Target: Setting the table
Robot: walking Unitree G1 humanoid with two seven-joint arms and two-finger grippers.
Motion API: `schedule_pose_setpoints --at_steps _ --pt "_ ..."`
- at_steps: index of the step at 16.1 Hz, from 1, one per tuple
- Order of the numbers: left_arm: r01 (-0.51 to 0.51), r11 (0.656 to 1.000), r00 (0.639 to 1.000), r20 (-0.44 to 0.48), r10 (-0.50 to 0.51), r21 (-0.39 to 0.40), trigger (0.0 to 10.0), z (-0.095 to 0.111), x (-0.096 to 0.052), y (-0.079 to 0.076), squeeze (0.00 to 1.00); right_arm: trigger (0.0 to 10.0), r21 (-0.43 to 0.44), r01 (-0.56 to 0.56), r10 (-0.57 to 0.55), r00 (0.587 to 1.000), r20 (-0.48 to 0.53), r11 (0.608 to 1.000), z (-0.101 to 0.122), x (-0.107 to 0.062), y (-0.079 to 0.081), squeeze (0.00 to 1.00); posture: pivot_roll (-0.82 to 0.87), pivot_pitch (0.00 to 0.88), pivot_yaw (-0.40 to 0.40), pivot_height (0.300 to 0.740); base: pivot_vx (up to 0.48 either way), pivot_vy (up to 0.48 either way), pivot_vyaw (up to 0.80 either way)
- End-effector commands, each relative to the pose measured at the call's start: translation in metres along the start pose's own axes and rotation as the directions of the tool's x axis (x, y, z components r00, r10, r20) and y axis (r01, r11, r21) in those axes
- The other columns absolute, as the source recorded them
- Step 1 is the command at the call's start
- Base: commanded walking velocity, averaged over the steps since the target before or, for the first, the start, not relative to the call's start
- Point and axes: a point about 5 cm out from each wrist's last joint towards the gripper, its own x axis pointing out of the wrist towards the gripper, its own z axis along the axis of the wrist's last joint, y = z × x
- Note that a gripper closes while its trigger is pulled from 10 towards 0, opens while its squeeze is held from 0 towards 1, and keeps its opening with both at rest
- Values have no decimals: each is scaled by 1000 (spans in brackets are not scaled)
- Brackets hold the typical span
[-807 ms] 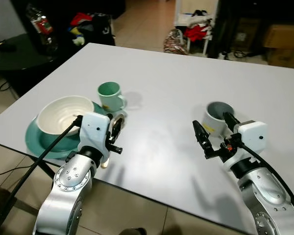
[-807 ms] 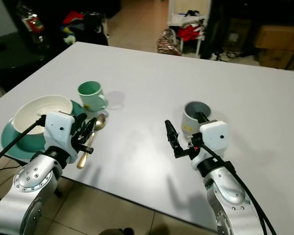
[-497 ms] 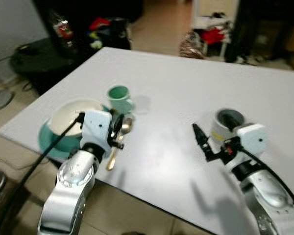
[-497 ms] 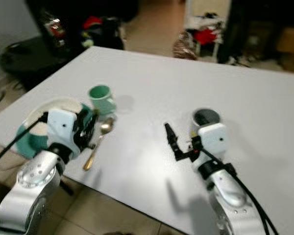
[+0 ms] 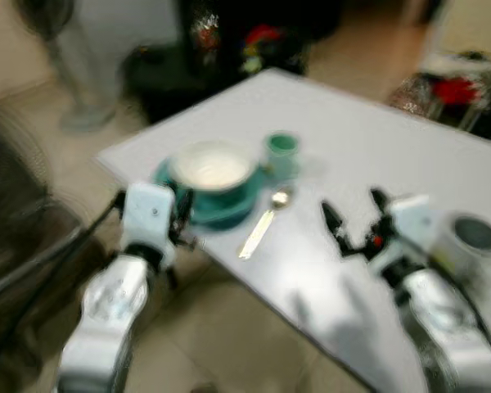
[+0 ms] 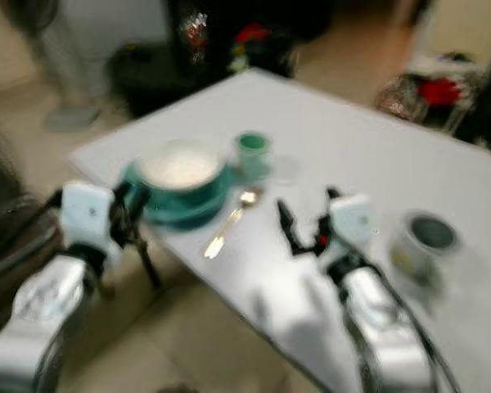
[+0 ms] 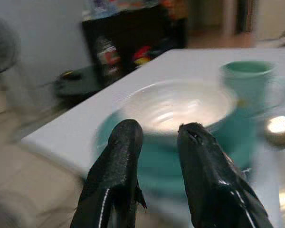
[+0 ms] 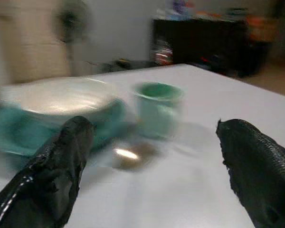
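Tableware is seen laid out near the worktop's (image 5: pixel 368 155) corner: a white bowl (image 5: pixel 211 164) on a teal plate (image 5: pixel 221 209), a green mug (image 5: pixel 281 146) behind it, a spoon (image 5: pixel 262 228) beside the plate. A grey mug (image 5: pixel 473 233) is judged not yet placed. The right gripper (image 5: pixel 353 221) is spread wide and empty over the worktop; the left gripper (image 7: pixel 156 156) is narrowly parted, grasping nothing.
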Motion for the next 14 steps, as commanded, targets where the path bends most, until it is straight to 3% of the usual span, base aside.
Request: schedule_pose_setpoints --at_steps 1,4,8,14 --pt "-8 1000 1000 -1 8 -2 10000 1 1 0 0 10000 -8 33 -33 999 10 999 3 -2 -6 1000 100 0 35 740 0 0 800" --pt "13 1000 1000 -14 -13 -18 10000 1 3 0 0 10000 21 64 -64 998 2 998 -3 -8 -7 1000 75 0 60 740 0 0 800" --pt "33 999 999 -18 -33 -23 10000 0 6 -5 0 10000 15 101 -101 995 2 995 -2 -13 -10 1000 56 0 71 740 0 294 800" --pt "21 1000 1000 -23 -21 -4 10000 1 4 2 0 10000 2 141 -141 990 -9 990 -4 -2 -14 1000 102 0 53 740 0 325 0"
